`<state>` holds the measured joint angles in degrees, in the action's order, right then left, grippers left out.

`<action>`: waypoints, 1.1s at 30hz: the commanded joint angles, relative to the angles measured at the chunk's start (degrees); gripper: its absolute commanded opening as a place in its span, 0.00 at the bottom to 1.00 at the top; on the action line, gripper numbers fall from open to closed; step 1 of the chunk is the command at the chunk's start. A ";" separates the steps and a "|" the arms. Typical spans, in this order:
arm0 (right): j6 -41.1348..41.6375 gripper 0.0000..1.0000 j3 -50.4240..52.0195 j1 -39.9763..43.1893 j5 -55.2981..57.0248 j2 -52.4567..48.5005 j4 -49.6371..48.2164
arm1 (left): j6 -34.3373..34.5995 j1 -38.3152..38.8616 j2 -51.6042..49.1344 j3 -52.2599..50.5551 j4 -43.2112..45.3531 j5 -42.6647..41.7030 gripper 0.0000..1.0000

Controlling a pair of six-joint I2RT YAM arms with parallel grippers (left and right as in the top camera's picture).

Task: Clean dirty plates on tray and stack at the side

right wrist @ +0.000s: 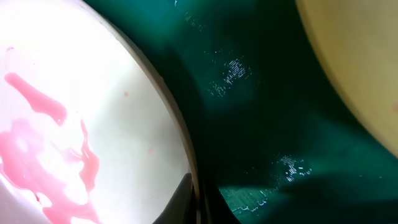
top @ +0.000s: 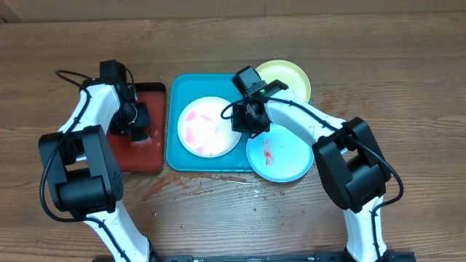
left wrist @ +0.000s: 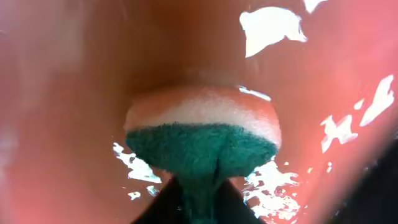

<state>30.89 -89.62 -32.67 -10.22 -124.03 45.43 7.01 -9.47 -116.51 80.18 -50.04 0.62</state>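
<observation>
The turquoise tray (top: 175, 156) lies mid-table. On it sits the white plate (top: 207, 125), smeared red. The light blue plate (top: 284, 156), with a red smear, overlaps the tray's right edge. The yellow-green plate (top: 290, 76) lies behind the tray's right corner. My right gripper (top: 245, 120) is shut on the white plate's right rim; in the right wrist view its fingers (right wrist: 199, 202) straddle the rim of the white plate (right wrist: 93, 112) above the tray (right wrist: 261, 124). My left gripper (top: 137, 129) is shut on a green-backed sponge (left wrist: 202, 134), its fingers (left wrist: 202, 199) pressing the sponge onto the dark red tray.
The smaller dark red tray (top: 149, 156) lies left of the turquoise tray; its surface (left wrist: 74, 93) is wet with patches of foam. Water drops and reddish stains mark the wooden table (top: 218, 193) in front of the trays. The yellow-green plate (right wrist: 360, 62) shows at the right.
</observation>
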 commanded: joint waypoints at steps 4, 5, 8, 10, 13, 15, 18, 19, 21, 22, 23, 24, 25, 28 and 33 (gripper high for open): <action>-1.14 0.04 1.49 -0.39 1.14 -2.32 0.55 | -0.59 0.11 0.04 0.76 -2.49 -0.24 1.00; -1.36 0.04 1.49 -0.39 1.16 -2.32 0.42 | -0.57 0.11 0.07 3.61 -5.16 -0.24 1.00; -2.86 0.04 1.49 -0.39 1.16 -2.32 0.11 | -0.57 0.11 0.07 11.61 -11.82 -0.22 1.00; -2.86 0.04 1.49 -0.39 1.16 -2.32 0.13 | -0.57 0.13 0.07 18.80 -17.44 -0.26 1.00; -2.86 0.04 1.01 -0.39 1.16 -2.23 0.66 | -0.57 0.20 0.09 27.21 -23.85 -0.66 1.00; -4.09 0.04 -0.13 -0.39 1.16 -1.84 1.81 | -0.59 0.24 0.09 32.50 -27.76 -1.79 1.00; -5.64 0.04 -3.72 -0.39 5.44 0.26 5.86 | -0.59 0.24 0.09 38.62 -31.39 -4.07 1.00; -5.64 0.04 -4.90 -0.39 7.19 0.96 7.13 | -0.59 0.24 0.07 39.74 -31.87 -5.27 1.00; -5.66 0.04 -7.13 -0.39 10.25 2.14 9.62 | -0.59 0.24 0.09 40.72 -32.04 -7.87 1.00; -5.66 0.04 -8.37 -0.39 11.98 2.73 11.02 | -0.59 0.24 0.09 40.83 -31.85 -9.27 1.00; -5.66 0.04 -9.33 -0.39 13.42 3.26 12.13 | -0.57 0.24 0.09 40.83 -31.67 -10.62 1.00; -5.66 0.04 -9.90 -0.39 14.23 3.50 12.72 | -0.57 0.24 0.07 40.83 -31.58 -11.34 1.00; -5.66 0.04 -11.10 -0.39 15.98 4.09 13.99 | -0.59 0.24 0.07 40.83 -31.54 -12.20 1.00; -5.66 0.04 -13.09 -0.55 20.06 5.53 15.76 | -0.59 0.24 0.07 40.83 -31.56 -12.50 1.00; -5.66 0.04 -13.44 -1.86 25.81 7.63 16.11 | -0.59 0.24 0.07 40.81 -31.56 -12.50 1.00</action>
<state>25.45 -101.25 -33.17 8.95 -120.09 61.54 6.87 -9.47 -116.77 119.74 -81.62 -10.28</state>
